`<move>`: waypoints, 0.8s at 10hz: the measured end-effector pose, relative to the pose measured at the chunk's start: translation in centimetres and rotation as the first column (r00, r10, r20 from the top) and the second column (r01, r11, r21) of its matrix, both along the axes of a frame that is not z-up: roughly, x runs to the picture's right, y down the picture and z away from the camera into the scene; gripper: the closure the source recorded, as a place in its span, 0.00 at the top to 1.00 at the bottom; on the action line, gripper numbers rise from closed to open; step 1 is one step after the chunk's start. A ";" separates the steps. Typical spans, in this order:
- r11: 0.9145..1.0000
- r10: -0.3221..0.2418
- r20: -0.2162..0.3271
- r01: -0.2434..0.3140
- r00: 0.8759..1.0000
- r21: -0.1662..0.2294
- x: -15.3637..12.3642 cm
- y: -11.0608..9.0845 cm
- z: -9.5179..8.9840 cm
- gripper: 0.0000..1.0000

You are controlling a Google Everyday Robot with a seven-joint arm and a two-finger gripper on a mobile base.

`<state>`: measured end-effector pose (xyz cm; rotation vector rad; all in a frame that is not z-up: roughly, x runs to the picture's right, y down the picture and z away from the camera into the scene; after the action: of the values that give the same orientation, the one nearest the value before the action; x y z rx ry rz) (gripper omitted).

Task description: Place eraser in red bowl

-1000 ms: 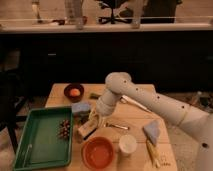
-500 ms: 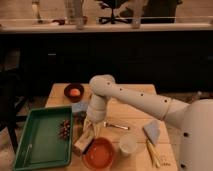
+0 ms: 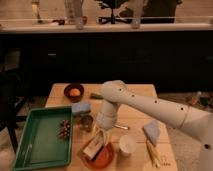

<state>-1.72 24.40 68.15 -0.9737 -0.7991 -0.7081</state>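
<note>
The red bowl [image 3: 105, 159] sits at the table's front edge, between the green tray and the white cup. My gripper [image 3: 98, 142] hangs from the white arm [image 3: 145, 104] and points down over the bowl's left half. It is shut on the eraser [image 3: 93, 148], a small block with a tan face and dark edges, held tilted just above or at the bowl's inside. The gripper and eraser hide part of the bowl.
A green tray [image 3: 35, 145] with dark grapes [image 3: 64, 129] lies at the left. A metal cup [image 3: 87, 122], a pale blue block [image 3: 81, 107] and a small maroon bowl [image 3: 74, 92] stand behind. A white cup [image 3: 127, 145], a blue-grey cloth [image 3: 151, 131] and a yellow item [image 3: 152, 152] are at the right.
The arm has moved slightly right and toward the table's front. The gripper with the eraser has moved from above the table's middle to over the red bowl.
</note>
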 end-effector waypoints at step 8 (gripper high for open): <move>1.000 -0.014 0.011 0.014 1.000 -0.021 -1.0 2.9 1.4 0.00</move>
<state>-2.70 27.30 69.53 -0.9961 -0.8115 -0.7188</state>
